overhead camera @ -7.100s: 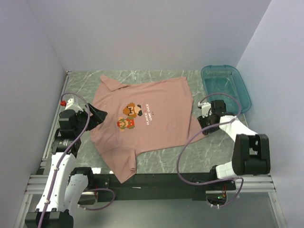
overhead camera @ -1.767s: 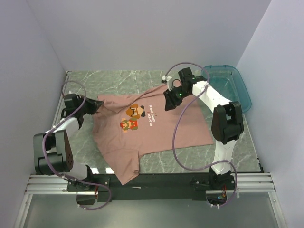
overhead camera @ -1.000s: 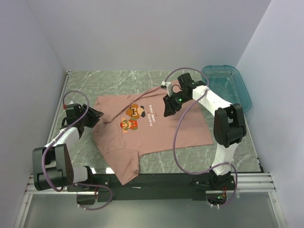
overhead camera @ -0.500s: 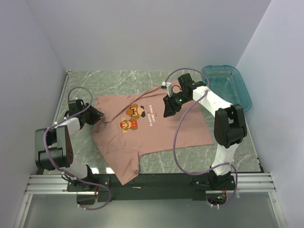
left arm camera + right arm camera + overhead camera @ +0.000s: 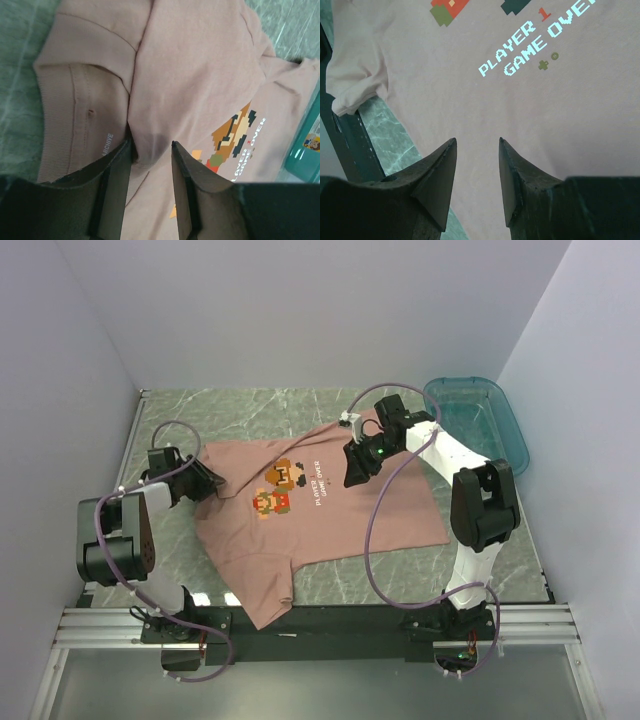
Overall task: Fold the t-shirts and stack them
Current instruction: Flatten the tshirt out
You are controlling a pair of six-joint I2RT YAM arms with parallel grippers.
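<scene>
One salmon-pink t-shirt [image 5: 320, 525] lies on the table with its pixel-character print [image 5: 278, 486] facing up and its far edge folded toward me. My left gripper [image 5: 208, 483] is open at the shirt's left edge. In the left wrist view [image 5: 151, 146] its jaws straddle a raised fold of fabric next to the ribbed collar [image 5: 55, 125]. My right gripper [image 5: 350, 472] is open over the shirt's upper right part. In the right wrist view [image 5: 476, 142] it hangs above plain fabric just below the white lettering [image 5: 535, 47].
A teal plastic tub [image 5: 480, 425] stands at the back right, and its corner shows in the left wrist view [image 5: 307, 145]. Green marble table [image 5: 250, 405] shows beyond the shirt. One sleeve [image 5: 262, 595] hangs toward the black front rail [image 5: 330, 618].
The shirt's far edge has been folded forward since the earliest frame. In the last second my left gripper has slid right onto the collar edge. The right gripper has moved left and up since the earliest frame.
</scene>
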